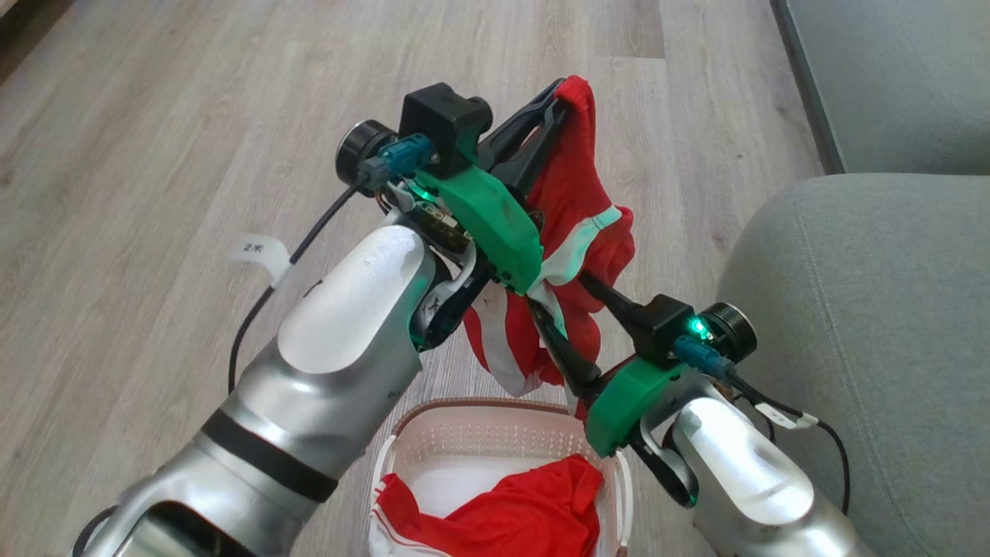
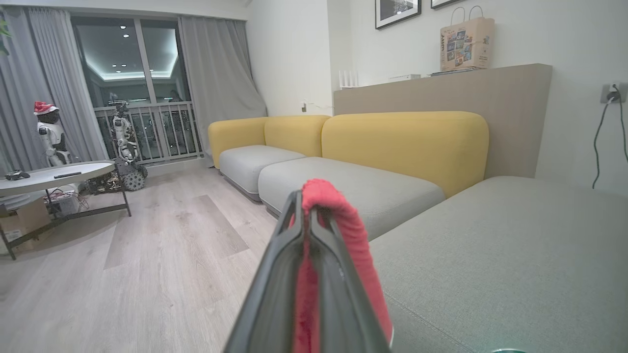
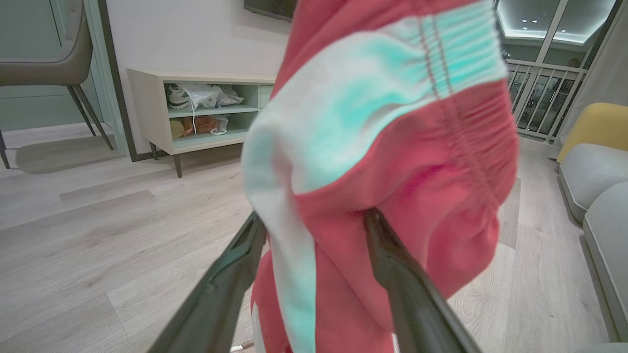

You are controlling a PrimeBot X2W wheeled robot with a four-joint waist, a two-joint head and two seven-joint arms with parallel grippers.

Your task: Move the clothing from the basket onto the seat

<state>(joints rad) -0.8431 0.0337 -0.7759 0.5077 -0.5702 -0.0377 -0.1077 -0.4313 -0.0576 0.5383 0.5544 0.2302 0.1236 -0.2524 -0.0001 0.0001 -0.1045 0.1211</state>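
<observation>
One red garment (image 1: 572, 193) with white bands hangs in the air above the basket, and my left gripper (image 1: 557, 97) is shut on its top edge. The left wrist view shows the closed fingers (image 2: 306, 201) with red fabric (image 2: 343, 220) pinched and draped over them. My right gripper (image 1: 561, 298) reaches into the hanging cloth from below right, open, with its fingers (image 3: 382, 245) spread and the fabric (image 3: 392, 122) between and over them. A second red garment (image 1: 503, 510) lies in the cream basket (image 1: 495, 433) under my arms. The grey-green seat (image 1: 866, 309) is just to the right.
Grey wood-plank floor (image 1: 193, 155) spreads to the left and ahead. Another grey cushion (image 1: 889, 77) lies at the top right. A yellow-backed sofa (image 2: 402, 142), a low round table (image 2: 54, 171), an open shelf unit (image 3: 196, 108) and a chair (image 3: 44, 59) stand farther off.
</observation>
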